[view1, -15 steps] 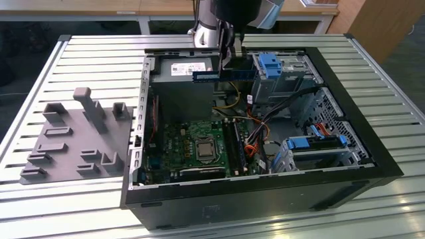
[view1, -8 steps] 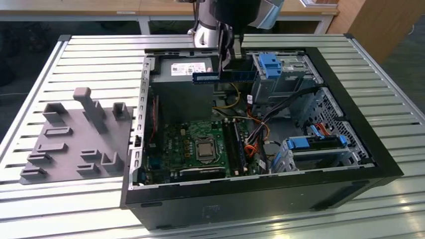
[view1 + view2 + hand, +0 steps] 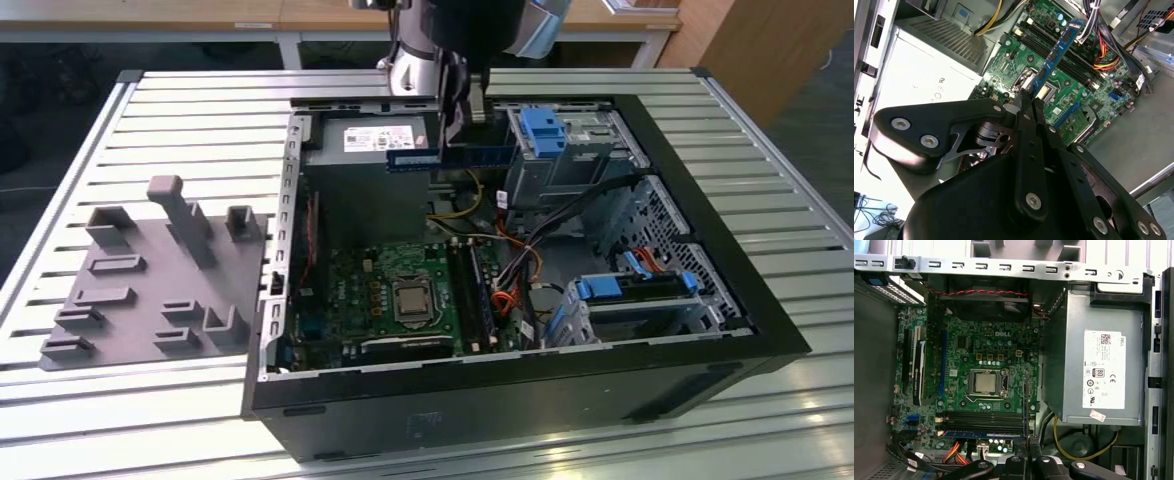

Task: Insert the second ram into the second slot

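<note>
Fingers [image 3: 1026, 120]: clamped together near the middle of the second ram [image 3: 1056, 55]. The blue stick juts straight out past the gripper [image 3: 1030, 97], its chips facing the second wrist view.

In the exterior view the gripper [image 3: 454, 110] hangs over the far end of the open computer case [image 3: 534, 400]. The second ram [image 3: 454, 157] is held level there, next to the power supply [image 3: 367, 140] and just beside the blue drive-bay tabs [image 3: 541, 130].

- The stick is in the air and touches nothing but the fingers.
- It is well apart from the memory slots [image 3: 470, 290], which sit further down the motherboard [image 3: 387, 290].

First wrist view, looking down:
- The memory slots [image 3: 984, 419] run as dark bars beside the processor socket [image 3: 985, 381].
- A blue strip [image 3: 981, 433] lies along their outer side. We cannot tell whether it is a seated stick or a coloured slot, nor which slot counts as the second.

Progress, as we judge it: the pick-up is done and the grip looks firm. Lining up over the slot, lowering and pressing home are all left.

Around the case there is a slatted tabletop [image 3: 174, 110] with a grey fixture plate [image 3: 147, 280] on the exterior view's left.
</note>
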You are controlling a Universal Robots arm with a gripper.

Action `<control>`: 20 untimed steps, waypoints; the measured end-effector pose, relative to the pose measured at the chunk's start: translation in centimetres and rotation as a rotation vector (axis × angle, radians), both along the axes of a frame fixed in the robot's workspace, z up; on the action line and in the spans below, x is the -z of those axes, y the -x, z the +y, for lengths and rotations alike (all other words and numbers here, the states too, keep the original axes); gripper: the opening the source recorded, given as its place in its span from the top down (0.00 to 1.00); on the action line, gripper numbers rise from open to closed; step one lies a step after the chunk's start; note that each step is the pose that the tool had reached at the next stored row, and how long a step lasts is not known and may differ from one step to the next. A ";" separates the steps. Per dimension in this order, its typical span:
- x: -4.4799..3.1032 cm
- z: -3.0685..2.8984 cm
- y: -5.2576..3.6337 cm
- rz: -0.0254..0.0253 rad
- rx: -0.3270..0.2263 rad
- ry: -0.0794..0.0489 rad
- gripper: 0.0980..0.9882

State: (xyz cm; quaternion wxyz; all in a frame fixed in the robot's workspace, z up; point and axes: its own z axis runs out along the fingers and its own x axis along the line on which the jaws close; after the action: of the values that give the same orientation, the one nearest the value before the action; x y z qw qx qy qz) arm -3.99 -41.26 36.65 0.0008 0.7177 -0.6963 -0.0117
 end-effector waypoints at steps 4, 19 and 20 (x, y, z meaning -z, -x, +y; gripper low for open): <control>0.03 -0.07 0.04 0.0002 0.000 0.000 0.96; 0.39 -0.57 0.43 -0.0151 0.000 0.000 0.96; 0.42 -0.59 0.43 -0.0152 0.000 0.000 0.96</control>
State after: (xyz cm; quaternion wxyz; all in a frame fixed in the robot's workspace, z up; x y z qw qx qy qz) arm -4.42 -41.85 36.24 -0.0044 0.7178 -0.6962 -0.0061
